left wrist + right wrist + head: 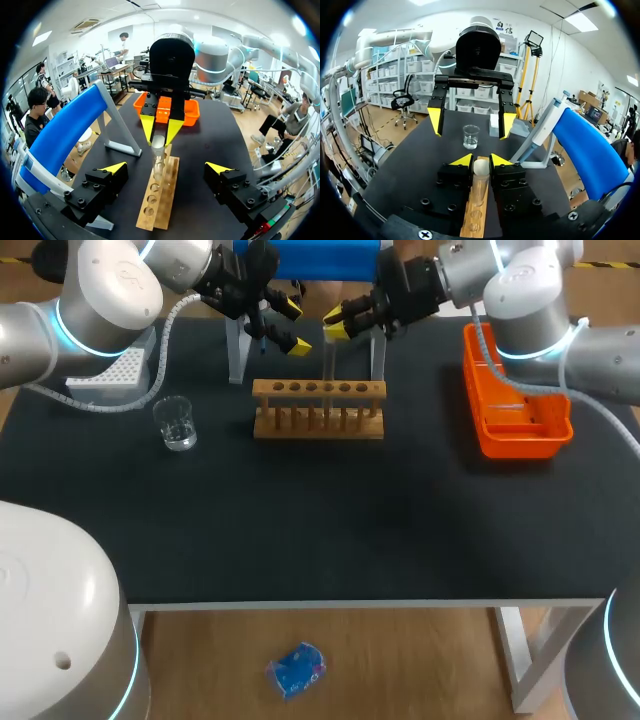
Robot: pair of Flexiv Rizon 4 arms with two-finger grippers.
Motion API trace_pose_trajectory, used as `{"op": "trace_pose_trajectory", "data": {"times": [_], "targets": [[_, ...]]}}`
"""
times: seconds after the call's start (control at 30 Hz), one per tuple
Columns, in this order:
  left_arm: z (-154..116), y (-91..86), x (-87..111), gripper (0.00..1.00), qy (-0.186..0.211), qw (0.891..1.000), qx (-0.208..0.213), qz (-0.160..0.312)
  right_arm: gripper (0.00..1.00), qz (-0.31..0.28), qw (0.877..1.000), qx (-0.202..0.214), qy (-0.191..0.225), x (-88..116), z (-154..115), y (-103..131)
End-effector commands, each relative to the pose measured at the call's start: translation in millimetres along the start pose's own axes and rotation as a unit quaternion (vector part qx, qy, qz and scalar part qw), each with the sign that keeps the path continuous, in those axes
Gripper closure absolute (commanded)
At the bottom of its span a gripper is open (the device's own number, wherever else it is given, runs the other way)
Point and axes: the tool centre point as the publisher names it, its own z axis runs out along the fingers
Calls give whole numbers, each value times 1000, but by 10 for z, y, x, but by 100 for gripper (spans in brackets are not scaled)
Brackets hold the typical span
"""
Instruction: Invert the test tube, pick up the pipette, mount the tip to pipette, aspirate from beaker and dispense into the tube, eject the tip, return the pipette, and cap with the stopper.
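My right gripper (334, 324) is shut on a clear test tube (328, 362), held upright over the wooden rack (318, 408). In the right wrist view the tube's white stopper (481, 167) shows between the right gripper's (481, 161) yellow tips, above the rack (474, 217). My left gripper (293, 327) stands open just to the left of it, facing it. From the left wrist, the left gripper (166, 168) straddles the rack (159, 197) with the tube (158, 152) ahead. The beaker (177, 423) stands at the left. A pipette (547, 120) leans on the blue stand (585, 145).
An orange tray (515, 405) sits at the right side of the table. A white tip box (108, 376) is at the back left, behind the beaker. The blue stand's legs (237, 355) rise right behind the rack.
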Motion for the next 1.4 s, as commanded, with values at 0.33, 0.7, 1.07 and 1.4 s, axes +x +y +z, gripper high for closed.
{"op": "trace_pose_trajectory", "data": {"times": [0.33, 0.7, 1.07, 1.4], "targets": [[-10, -6, -11, 0, 2, 1000, -2, -1, 100, 6, 1000, 3, 4, 9, 45, -101], [-10, -6, -11, 0, 2, 1000, -2, -1, 100, 13, 1000, 5, 6, 24, 63, -145], [-10, -6, -11, 0, 2, 1000, -2, -1, 0, 9, 1000, -1, 0, 40, 4, -87], [-10, -6, -11, 0, 2, 1000, -2, -1, 0, 3, 1000, -11, -11, 82, -64, -4]]}}
